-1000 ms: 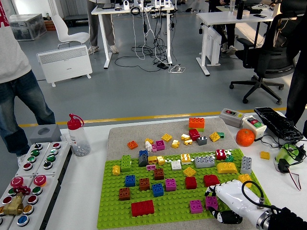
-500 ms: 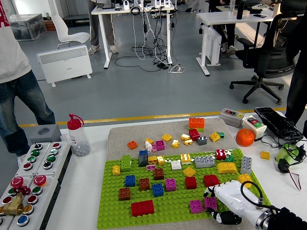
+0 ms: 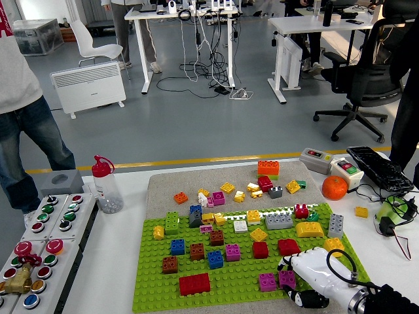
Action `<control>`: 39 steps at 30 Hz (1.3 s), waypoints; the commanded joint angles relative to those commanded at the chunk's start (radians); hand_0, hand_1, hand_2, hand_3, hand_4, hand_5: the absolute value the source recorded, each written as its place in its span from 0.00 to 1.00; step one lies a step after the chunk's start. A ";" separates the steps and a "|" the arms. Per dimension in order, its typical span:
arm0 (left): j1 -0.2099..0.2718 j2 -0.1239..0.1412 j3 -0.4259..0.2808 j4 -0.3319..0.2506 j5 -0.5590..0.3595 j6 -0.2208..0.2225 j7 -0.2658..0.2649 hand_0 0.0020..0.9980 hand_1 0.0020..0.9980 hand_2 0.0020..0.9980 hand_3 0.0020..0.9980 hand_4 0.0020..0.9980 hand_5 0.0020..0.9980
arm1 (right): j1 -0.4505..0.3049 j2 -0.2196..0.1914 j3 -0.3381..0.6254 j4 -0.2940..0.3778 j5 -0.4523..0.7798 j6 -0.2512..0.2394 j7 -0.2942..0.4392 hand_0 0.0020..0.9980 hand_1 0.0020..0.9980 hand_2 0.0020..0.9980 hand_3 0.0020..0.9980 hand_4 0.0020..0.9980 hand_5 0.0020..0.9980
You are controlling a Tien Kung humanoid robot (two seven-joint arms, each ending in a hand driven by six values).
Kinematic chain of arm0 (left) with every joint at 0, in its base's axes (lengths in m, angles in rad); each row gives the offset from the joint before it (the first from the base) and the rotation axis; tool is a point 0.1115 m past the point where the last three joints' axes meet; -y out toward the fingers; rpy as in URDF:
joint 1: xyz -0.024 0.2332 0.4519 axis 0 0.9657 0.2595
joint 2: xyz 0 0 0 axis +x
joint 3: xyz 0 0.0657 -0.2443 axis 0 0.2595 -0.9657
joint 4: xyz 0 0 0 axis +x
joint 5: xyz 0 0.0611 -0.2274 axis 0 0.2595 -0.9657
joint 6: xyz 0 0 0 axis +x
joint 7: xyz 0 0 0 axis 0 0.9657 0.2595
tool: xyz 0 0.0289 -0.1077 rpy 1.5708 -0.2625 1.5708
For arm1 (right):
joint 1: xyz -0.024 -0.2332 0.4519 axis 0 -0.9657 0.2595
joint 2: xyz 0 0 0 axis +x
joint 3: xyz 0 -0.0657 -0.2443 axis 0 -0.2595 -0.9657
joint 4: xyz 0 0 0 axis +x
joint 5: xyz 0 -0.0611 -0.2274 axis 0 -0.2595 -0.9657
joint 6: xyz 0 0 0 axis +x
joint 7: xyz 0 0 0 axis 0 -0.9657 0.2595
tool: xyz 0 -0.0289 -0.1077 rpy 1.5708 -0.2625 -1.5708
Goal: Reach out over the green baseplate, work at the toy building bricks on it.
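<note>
Fingers (image 3: 293, 282) of right hand (image 3: 315, 277) curl at purple brick (image 3: 288, 277), near baseplate (image 3: 216, 278) edge; grip unclear.

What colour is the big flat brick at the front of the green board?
Red. The big flat brick shows clearly in the head view, near the green board's front edge.

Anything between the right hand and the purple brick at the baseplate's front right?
Nothing visible. The right hand sits at the baseplate's front right corner, its fingers right beside the purple brick. The magenta brick is on that brick's far side from the hand. Actual contact can't be told.
</note>
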 joint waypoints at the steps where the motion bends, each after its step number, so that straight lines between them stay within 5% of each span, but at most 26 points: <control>1: 0.000 0.000 -0.001 0.000 0.001 0.000 0.000 0.67 0.61 0.56 0.46 0.24 1.00 | 0.000 0.001 -0.001 -0.001 -0.002 0.000 -0.001 0.52 0.62 0.60 0.59 0.43 0.11; 39: 0.007 0.000 0.001 0.000 0.004 -0.002 0.001 0.67 0.61 0.56 0.46 0.24 1.00 | -0.013 -0.003 0.017 0.040 -0.003 0.004 -0.033 0.68 0.78 0.81 0.68 0.54 0.07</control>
